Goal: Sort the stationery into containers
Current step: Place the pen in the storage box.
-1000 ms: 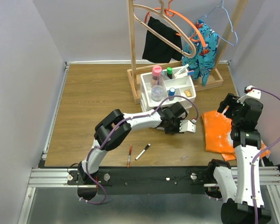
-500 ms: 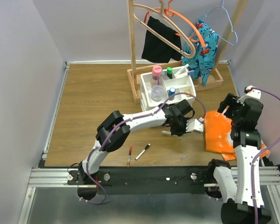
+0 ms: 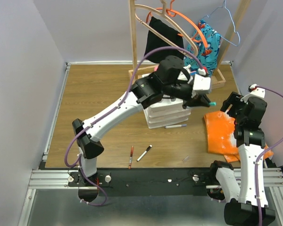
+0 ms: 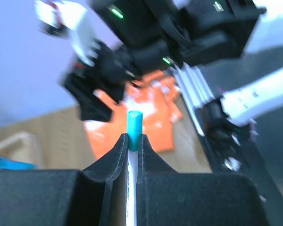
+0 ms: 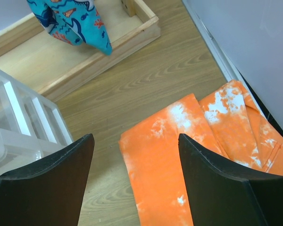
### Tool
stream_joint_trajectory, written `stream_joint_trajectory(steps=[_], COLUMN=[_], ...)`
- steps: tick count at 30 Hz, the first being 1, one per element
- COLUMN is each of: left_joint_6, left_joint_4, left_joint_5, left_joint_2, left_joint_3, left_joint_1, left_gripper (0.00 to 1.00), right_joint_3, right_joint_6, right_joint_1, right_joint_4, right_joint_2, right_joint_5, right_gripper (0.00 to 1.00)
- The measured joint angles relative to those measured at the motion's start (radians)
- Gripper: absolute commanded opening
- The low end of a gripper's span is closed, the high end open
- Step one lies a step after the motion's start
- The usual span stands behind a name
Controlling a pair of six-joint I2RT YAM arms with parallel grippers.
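Sorting partway: left gripper (image 4: 133, 141) pinches teal-capped pen (image 4: 134, 123) near organiser (image 3: 166, 113); right gripper (image 5: 134, 141) gapes empty; red pen (image 3: 131, 157) and marker (image 3: 144, 153) lie unsorted, lower centre, on surface (image 3: 99, 103).

left arm (image 3: 118, 110) stretches forward, raised, left end effector (image 3: 207, 101) clamped; right end effector (image 5: 134, 150) spread wide.

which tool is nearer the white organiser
left. the left tool, shut on a teal-capped pen, is by the organiser's right edge; the right tool is farther right, over the orange cloth
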Motion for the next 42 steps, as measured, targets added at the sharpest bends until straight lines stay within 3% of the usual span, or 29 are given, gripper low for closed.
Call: stream_joint_trajectory(steps=[7,15,30,42], left_joint_6=[-0.019,0.036,0.060,-0.012], left_joint_4=[0.203,0.326,0.402,0.429], left_joint_5=[-0.076,-0.254,-0.320,-0.322], left_joint_2=[0.014,0.163,0.254,0.277], left_joint_3=[0.033,0.127,0.113,0.070], left_joint_1=[0.120,0.201,0.238,0.267], left_gripper=[0.11,0.11,0.12,0.15], right_joint_3=[0.018,0.021,0.022,0.022], right_joint_6=[0.000,0.000,-0.001,-0.007], right_joint_1=[0.000,-0.005,-0.007,-0.010], right_joint_4=[0.003,0.003,0.012,0.018], right_joint_2=[0.001,0.007,0.035,0.048], right_joint_5=[0.004,0.009,0.018,0.020], right_gripper=[0.80,0.80,0.80,0.80])
